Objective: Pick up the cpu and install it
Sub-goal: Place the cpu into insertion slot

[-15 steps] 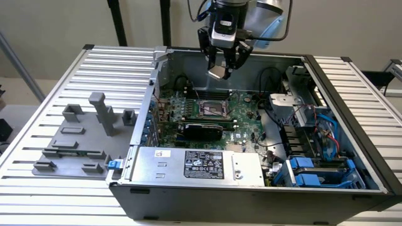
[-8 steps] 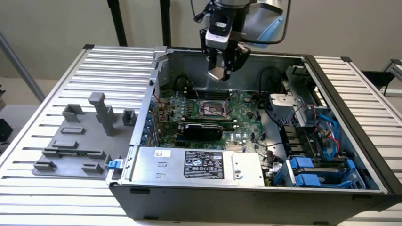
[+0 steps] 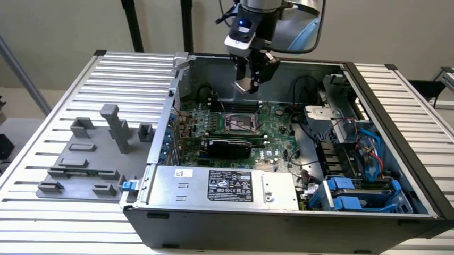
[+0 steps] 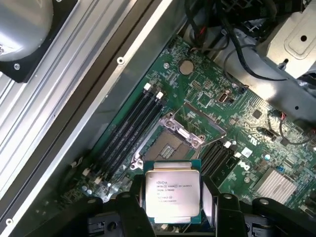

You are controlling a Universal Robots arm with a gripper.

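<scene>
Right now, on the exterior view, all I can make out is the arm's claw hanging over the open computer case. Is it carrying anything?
Observer: Yes. In the wrist view the gripper is shut on the cpu, with a black finger on each side of it.
Operator: Which way up is the chip?
Observer: Its silver metal top, with printed lettering, faces the wrist camera.
Operator: Is the place for it free?
Observer: The socket on the green motherboard looks empty. The cpu hangs apart from it and is not yet seated.
</scene>
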